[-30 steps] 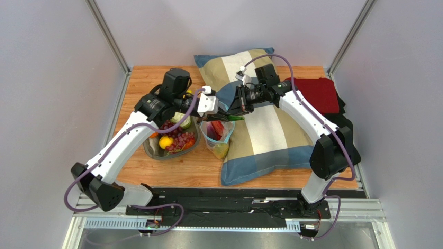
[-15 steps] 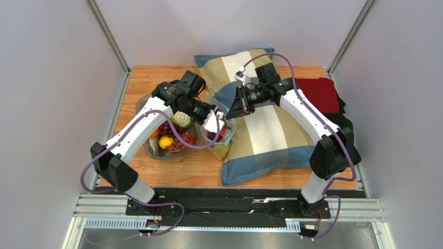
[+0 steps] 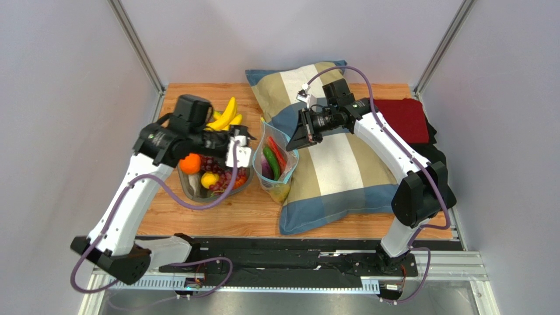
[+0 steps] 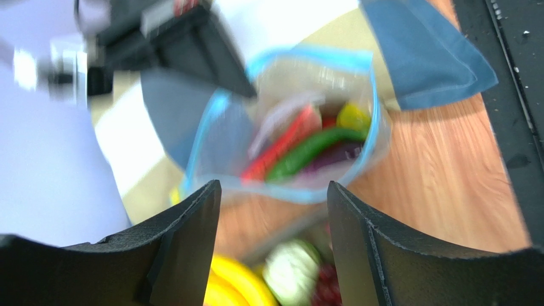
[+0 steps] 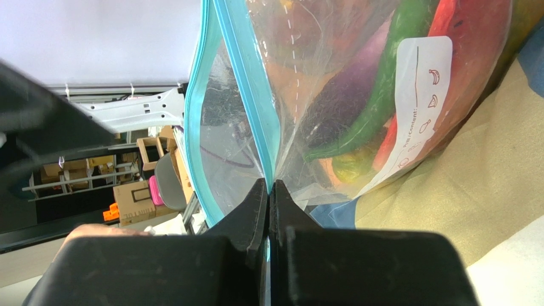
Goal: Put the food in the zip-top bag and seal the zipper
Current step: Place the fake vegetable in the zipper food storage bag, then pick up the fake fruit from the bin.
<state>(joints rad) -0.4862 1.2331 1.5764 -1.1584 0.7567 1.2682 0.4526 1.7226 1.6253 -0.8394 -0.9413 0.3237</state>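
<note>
One zip-top bag [image 3: 277, 172] with five pieces showing inside — two red pieces [image 4: 281, 143], one green piece [image 4: 313, 150], one purple piece [image 4: 336, 158], one yellow piece [image 4: 353, 117]. One dish [image 3: 209, 199], one banana bunch [image 3: 225, 113], one orange [image 3: 190, 164], one lemon [image 3: 209, 179]; the grapes [image 3: 221, 177] cannot be counted. One pillow [image 3: 335, 164], one red cloth [image 3: 404, 118].

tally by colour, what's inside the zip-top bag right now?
Visible in the zip-top bag:
red pieces: 2
green piece: 1
purple piece: 1
yellow piece: 1
Total: 5
</note>
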